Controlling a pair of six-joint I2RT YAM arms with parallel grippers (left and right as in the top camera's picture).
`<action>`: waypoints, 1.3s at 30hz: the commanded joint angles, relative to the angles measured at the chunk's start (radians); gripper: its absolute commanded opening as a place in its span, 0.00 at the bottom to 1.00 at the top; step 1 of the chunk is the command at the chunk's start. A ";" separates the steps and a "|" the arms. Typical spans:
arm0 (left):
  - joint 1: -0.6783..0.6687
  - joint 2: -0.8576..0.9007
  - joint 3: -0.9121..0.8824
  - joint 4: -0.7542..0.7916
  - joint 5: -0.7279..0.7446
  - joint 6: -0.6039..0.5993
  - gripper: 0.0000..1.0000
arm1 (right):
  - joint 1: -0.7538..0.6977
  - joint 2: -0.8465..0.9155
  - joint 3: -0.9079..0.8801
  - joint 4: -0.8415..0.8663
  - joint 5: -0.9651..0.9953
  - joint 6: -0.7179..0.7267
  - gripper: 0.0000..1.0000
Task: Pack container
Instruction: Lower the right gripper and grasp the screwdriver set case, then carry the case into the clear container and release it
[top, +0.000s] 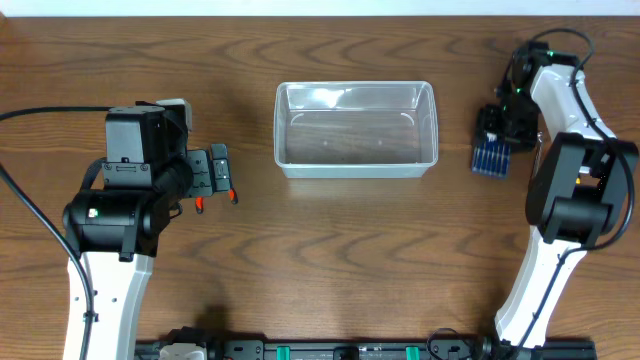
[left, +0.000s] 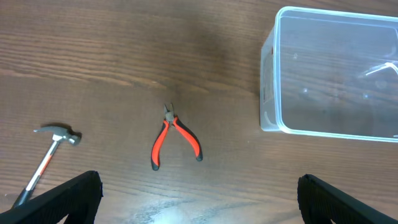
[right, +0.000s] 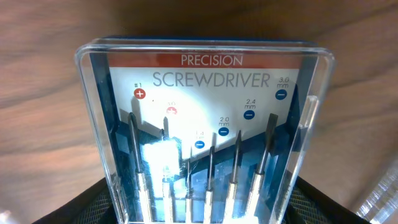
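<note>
The clear, shallow container (top: 281, 130) stands at the middle of the table with nothing in it; it also shows in the left wrist view (left: 268, 74). My left gripper (top: 216, 172) is open and hovers over red-handled pliers (left: 175, 137), which lie flat on the wood, clear of my fingers (left: 199, 199). A small hammer (left: 51, 155) lies to their left. My right gripper (top: 502, 122) is to the right of the container, its fingers (right: 205, 208) closed against both sides of a clear case of blue precision screwdrivers (right: 208, 118), also seen from overhead (top: 491, 156).
The right arm's base column (top: 545, 270) stands at the right front and the left arm's (top: 100, 290) at the left front. Part of a silver metal tool shows at the lower right of the right wrist view.
</note>
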 joint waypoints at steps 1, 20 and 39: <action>-0.002 0.002 0.019 -0.007 -0.012 0.014 0.98 | 0.063 -0.177 0.103 0.001 -0.011 -0.045 0.01; -0.002 0.002 0.019 -0.010 -0.012 0.037 0.99 | 0.560 -0.235 0.154 0.036 -0.005 -0.855 0.01; -0.002 0.002 0.019 -0.016 -0.012 0.037 0.99 | 0.576 0.114 0.154 0.077 -0.095 -0.986 0.01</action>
